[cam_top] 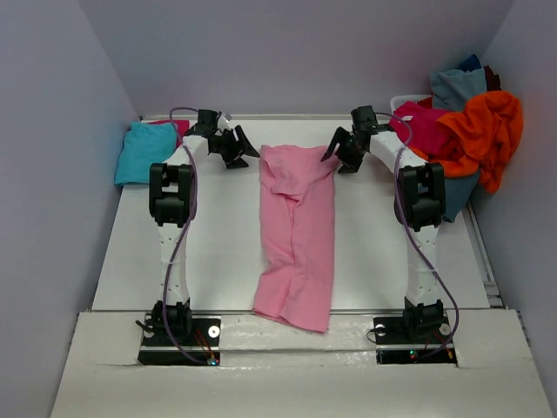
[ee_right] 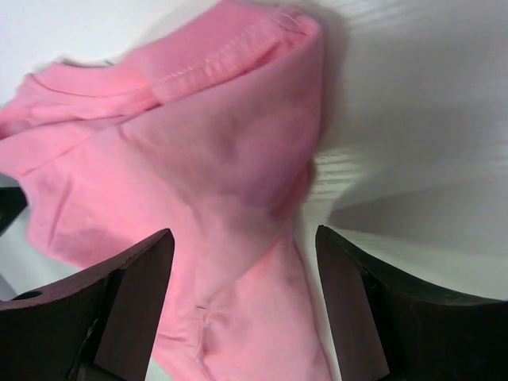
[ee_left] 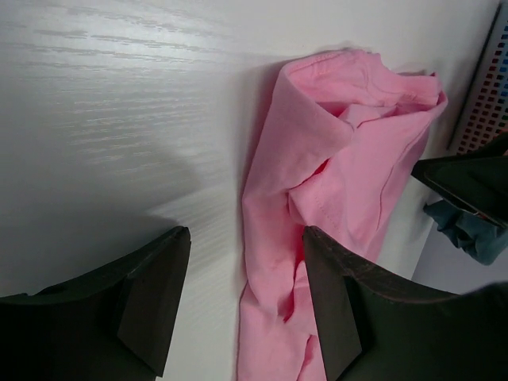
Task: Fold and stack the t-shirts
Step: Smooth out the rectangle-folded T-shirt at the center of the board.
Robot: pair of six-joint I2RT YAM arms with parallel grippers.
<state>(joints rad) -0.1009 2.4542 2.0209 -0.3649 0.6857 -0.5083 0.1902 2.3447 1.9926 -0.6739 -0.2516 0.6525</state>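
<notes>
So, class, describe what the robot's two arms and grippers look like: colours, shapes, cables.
The left arm and right arm have white links joined by black joint housings, and each stands on a black base plate. A thin lilac cable loops along each arm. The left gripper and right gripper are black, each with two broad, wedge-shaped fingers.
</notes>
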